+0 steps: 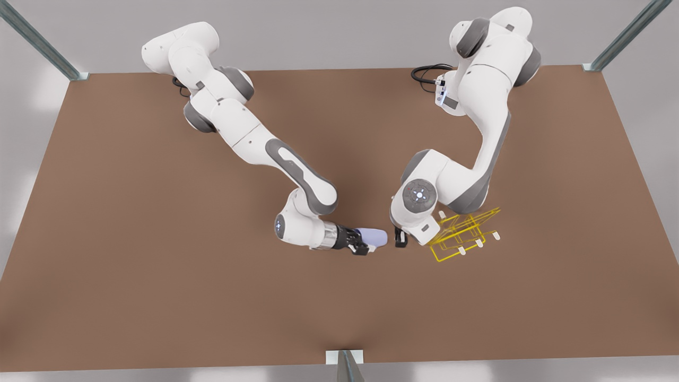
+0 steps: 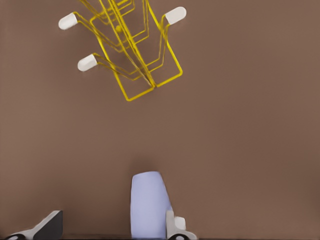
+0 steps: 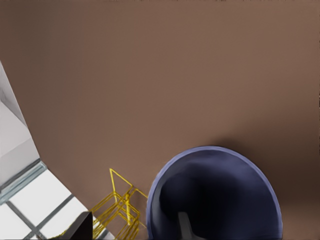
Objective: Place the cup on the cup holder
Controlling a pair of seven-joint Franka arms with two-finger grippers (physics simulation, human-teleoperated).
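The cup's (image 3: 215,195) open mouth sat closest to the right wrist camera, and one of the fingers (image 3: 184,227) reached inside it against the wall. The right gripper (image 1: 360,245) stood open at the rim, with the cup on its side low over the brown surface (image 1: 159,239); whether it touched the surface could not be told.

The left gripper (image 1: 400,239) hung just beside the cup's closed end, pointing down. In its wrist view its fingers were spread wide, with the cup between them and close against one finger (image 2: 172,222). The cup holder (image 2: 151,84) stood a short way beyond, on the front view's right, with its white-capped prongs slanting outward.

This looked like a handover. To do it well, the left gripper would probably need to centre on the cup's body before closing, since the cup sat off to one side of the gap. The right gripper should draw back only once that grasp is firm. The tapered wall could slip, so a grip nearer the wide end seemed safer. The mouth must end up facing a prong.
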